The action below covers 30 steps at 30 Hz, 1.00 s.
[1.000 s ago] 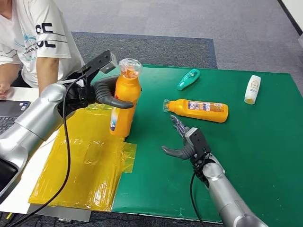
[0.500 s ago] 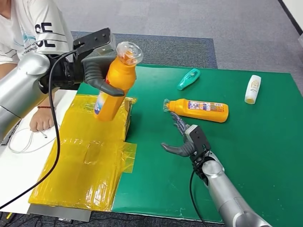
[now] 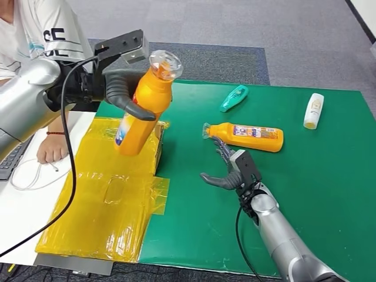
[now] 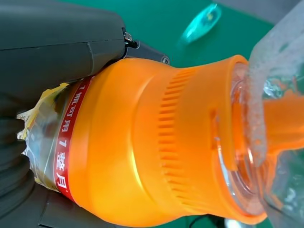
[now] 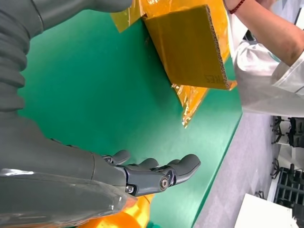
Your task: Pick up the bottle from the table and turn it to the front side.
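The left robot hand [image 3: 121, 94] grips the tilted orange plastic bottle with a clear cap [image 3: 144, 106] clear above the green tabletop [image 3: 310, 176], so pickup looks done, turning unfinished; the right robot hand [image 3: 228, 170] hovers open-fingered.

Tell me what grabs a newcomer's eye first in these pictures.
First, the orange bottle, tilted in the air in the left hand above the yellow plastic sheet. Next, a second orange bottle lying on its side on the green mat, just beyond the right hand, which is empty with its fingers spread.
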Available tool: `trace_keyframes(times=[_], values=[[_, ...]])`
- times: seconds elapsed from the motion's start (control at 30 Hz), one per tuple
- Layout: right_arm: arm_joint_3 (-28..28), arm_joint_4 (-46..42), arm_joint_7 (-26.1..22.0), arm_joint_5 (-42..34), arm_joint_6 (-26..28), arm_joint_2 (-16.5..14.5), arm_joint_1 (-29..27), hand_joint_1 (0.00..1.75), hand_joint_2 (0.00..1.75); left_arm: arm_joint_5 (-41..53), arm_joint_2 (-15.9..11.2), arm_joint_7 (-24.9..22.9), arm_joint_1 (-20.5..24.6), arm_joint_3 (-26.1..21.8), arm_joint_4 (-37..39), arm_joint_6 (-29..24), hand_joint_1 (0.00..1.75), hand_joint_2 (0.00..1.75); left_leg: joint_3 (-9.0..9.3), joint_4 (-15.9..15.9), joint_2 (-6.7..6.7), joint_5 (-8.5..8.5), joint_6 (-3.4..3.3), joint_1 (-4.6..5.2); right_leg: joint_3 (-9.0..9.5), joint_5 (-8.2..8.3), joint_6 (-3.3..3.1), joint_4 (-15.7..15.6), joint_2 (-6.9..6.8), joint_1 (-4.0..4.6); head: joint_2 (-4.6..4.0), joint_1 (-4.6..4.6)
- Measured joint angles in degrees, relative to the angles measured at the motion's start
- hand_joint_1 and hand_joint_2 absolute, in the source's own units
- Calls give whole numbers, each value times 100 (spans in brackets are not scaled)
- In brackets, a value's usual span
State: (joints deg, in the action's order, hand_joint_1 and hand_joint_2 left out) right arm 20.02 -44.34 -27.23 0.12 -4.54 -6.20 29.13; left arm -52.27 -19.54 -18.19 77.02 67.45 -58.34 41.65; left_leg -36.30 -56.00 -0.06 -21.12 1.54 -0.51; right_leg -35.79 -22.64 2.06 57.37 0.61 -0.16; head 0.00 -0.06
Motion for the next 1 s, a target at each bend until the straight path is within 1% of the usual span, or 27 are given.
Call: trace_keyframes(times=[0.13, 0.3, 0.47, 0.63, 0.77, 1.0], values=[[1, 42, 73, -10, 49, -16, 86, 0, 175, -187, -75, -20, -251, 235, 0, -72, 175, 175, 0, 0, 0, 0, 0, 0, 0, 0, 0, 0, 0, 0, -1, -1], [1, 77, 168, -17, 136, -32, 95, 0, 175, 52, -176, 285, -821, 405, -1, -345, 175, 175, 0, 0, 0, 0, 0, 0, -2, 0, 0, 0, 0, 0, -1, -1], [1, 133, 181, -17, 210, -38, 97, 0, 175, 332, -230, 465, -1289, 398, -4, -498, 175, 175, -1, 0, 0, 0, 0, 0, -2, -1, 1, 0, 0, 0, -1, -1], [1, 175, 195, -10, 280, -42, 98, 0, 175, 629, -238, 573, -1716, 215, -77, -577, 175, 175, -3, 0, 0, 0, 0, 1, -4, 0, 0, -1, 0, 0, -1, 0], [1, 214, 216, -9, 302, -42, 99, 0, 175, 781, -238, 521, -1852, 110, -168, -579, 175, 175, -3, 0, 0, 0, 0, 0, -4, 0, 0, -1, 0, 0, -1, -1], [1, 265, 262, 3, 305, -51, 114, 0, 175, 897, -236, 248, -1754, 90, -263, -353, 175, 175, -3, 0, 0, 2, 1, 0, -7, 1, -1, 0, 0, 0, 0, -1]])
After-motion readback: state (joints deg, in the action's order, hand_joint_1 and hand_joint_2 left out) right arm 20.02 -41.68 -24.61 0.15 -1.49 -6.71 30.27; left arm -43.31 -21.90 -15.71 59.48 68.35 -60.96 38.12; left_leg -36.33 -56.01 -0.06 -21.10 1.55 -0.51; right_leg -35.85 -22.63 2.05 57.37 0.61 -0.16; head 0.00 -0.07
